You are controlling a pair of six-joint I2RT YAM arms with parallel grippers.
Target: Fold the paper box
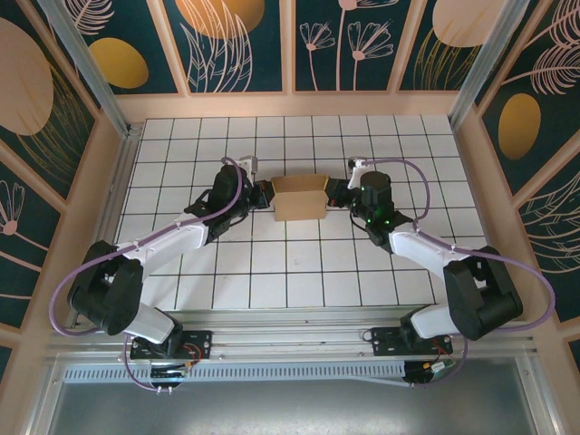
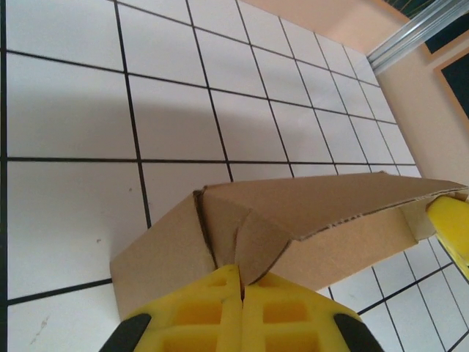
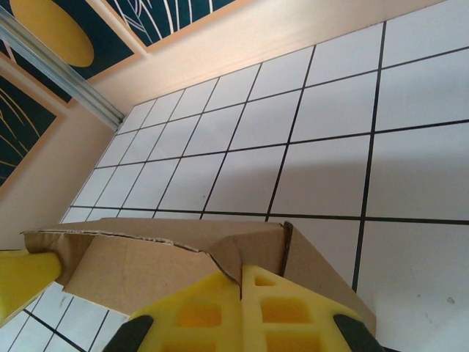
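Paper box [image 1: 300, 198]: plain brown cardboard. You can see it near the middle of the table, right between your two grippers.
Box shape: its walls stand up from the table. In the left wrist view, a creased flap at the near end bends inward. The top edge of the long wall looks a bit rough.
Table [image 1: 299, 272]: white, with black lines that make squares. The box sits flat on it.
Left gripper [image 1: 265, 193]: it is at the left end of the box. Its yellow fingers [image 2: 198, 315] are pressed tight together, with no gap between them. The tips touch the cardboard at that end. You cannot tell if any cardboard is caught between them.
Right gripper [image 1: 333, 192]: it is at the right end of the box, facing your left one. Its yellow fingers [image 3: 286, 312] are pressed tight together too, and the tips rest against the cardboard.
Arms: both reach in from the near edge, one from each side, and meet at the box.
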